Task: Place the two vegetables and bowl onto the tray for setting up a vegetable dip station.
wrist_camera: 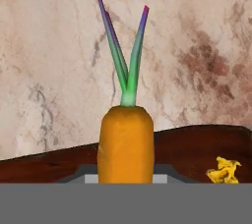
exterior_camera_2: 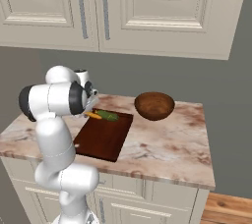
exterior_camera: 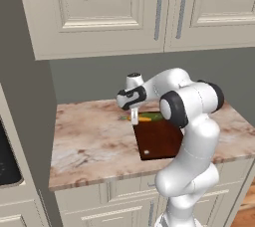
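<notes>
The orange carrot (wrist_camera: 125, 144) with its green top fills the middle of the hand view, close to the hand, over the far edge of the dark brown tray (wrist_camera: 197, 147). My gripper (exterior_camera: 134, 117) reaches down onto the carrot (exterior_camera: 143, 119) at the tray's (exterior_camera: 155, 141) back left corner and looks shut on it. The dark green cucumber (exterior_camera_2: 108, 116) lies on the tray (exterior_camera_2: 106, 137) just beside the carrot (exterior_camera_2: 92, 115). The reddish-brown bowl (exterior_camera_2: 154, 105) sits on the counter to the right of the tray, apart from it.
The marble counter (exterior_camera: 89, 141) runs left of the tray and ends at a front edge. Cream wall cabinets (exterior_camera: 99, 7) hang above. My own arm (exterior_camera: 191, 106) stands over the tray's right side. A small yellow bit (wrist_camera: 224, 169) lies on the tray.
</notes>
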You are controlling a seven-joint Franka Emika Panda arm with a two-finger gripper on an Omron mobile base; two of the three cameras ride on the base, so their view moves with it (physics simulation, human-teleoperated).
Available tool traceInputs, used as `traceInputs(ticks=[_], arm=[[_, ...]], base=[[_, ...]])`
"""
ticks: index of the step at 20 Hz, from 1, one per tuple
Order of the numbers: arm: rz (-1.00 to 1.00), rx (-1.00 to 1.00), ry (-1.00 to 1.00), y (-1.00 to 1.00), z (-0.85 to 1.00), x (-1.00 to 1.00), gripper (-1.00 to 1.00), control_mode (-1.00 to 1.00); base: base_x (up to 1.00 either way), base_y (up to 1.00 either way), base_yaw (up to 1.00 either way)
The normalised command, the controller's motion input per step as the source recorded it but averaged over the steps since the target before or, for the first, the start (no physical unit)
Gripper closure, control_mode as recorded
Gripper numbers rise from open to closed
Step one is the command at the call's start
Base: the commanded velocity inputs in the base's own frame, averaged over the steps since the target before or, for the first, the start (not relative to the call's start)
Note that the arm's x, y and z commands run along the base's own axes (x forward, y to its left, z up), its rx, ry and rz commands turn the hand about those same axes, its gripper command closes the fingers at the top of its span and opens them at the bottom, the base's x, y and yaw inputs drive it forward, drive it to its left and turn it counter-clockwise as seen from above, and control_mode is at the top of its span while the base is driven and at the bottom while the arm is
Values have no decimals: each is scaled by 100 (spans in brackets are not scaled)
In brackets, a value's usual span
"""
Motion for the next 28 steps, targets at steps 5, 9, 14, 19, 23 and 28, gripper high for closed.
traceInputs(ticks=[5, 9, 14, 19, 23, 28], arm=[[18, 0, 0, -42, 0, 0, 100, -100], [14, 0, 0, -44, 0, 0, 100, -100], [5, 0, 0, -30, -2, 2, 100, -100], [2, 0, 0, -24, -1, 13, 100, -100], [3, 0, 0, -24, 0, 7, 100, -100], [1, 0, 0, -5, 0, -4, 100, -100]], base=[[0, 0, 0], [0, 0, 0], [0, 0, 0], [0, 0, 0], [0, 0, 0], [0, 0, 0]])
